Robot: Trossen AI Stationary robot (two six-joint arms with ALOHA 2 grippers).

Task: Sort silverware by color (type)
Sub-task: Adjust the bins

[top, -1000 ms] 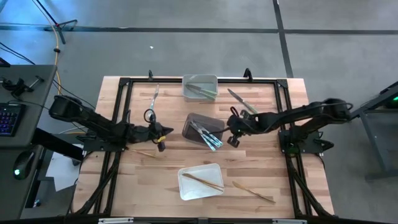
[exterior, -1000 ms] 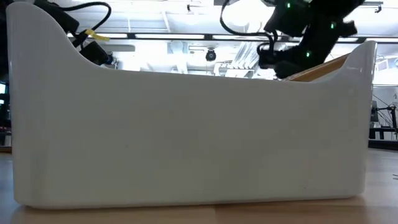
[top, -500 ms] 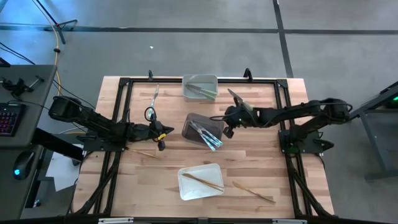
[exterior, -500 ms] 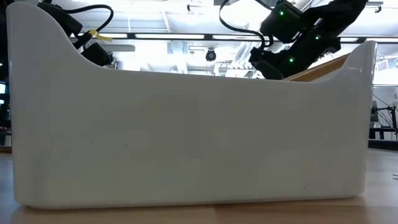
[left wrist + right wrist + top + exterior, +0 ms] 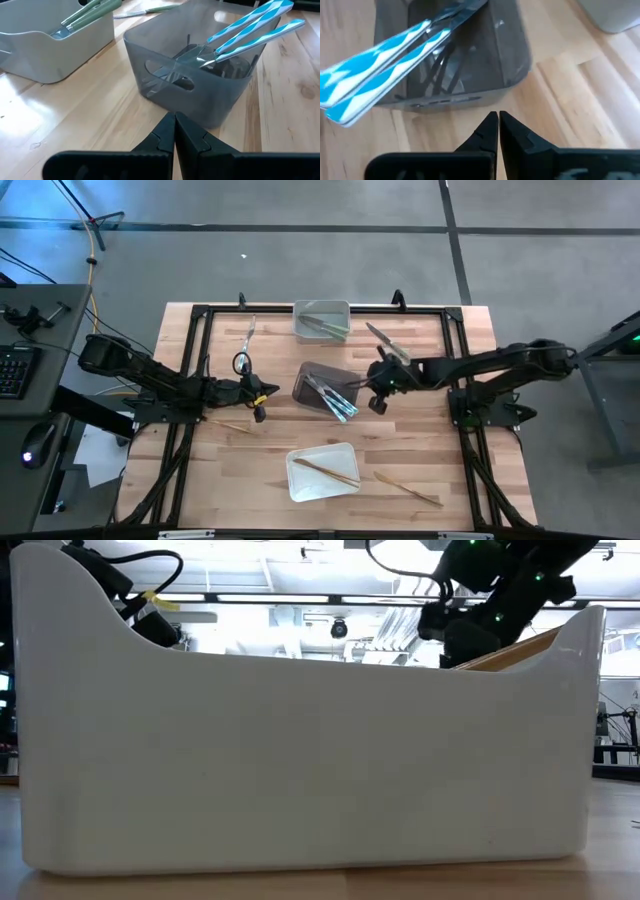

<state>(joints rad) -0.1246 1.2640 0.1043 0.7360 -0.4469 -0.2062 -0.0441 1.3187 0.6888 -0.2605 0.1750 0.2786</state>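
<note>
The silverware is scattered across three bins and the bare wooden surface (image 5: pixel 250 470): three pale blue-handled utensils (image 5: pixel 255 25) stand propped in the smoky grey translucent bin (image 5: pixel 325 388) at centre, olive green pieces (image 5: pixel 322 325) lie in the light grey bin (image 5: pixel 322 320) at the far edge, and two tan wood-coloured utensils rest in the white bin (image 5: pixel 322 472) nearest me. Loose ones remain out: a tan piece (image 5: pixel 408 488) near the white bin, a thin tan one (image 5: pixel 235 427) by my left arm, a pale one (image 5: pixel 250 335) on the far left, and a greenish knife (image 5: pixel 385 340) far right of centre. My right gripper (image 5: pixel 377 402) hovers just beside the grey bin, fingers pressed together, holding nothing. My left gripper (image 5: pixel 262 406) waits on the other side of that bin, fingers likewise pressed together and empty. My worry: both arms flank the same bin, so a reach across could bring them together or nudge the bin. Those blue handles overhang the rim, and a passing wrist could tip them out. The loose pieces lie flat, so I judge a pinch may slip or skid one along the wood.
</note>
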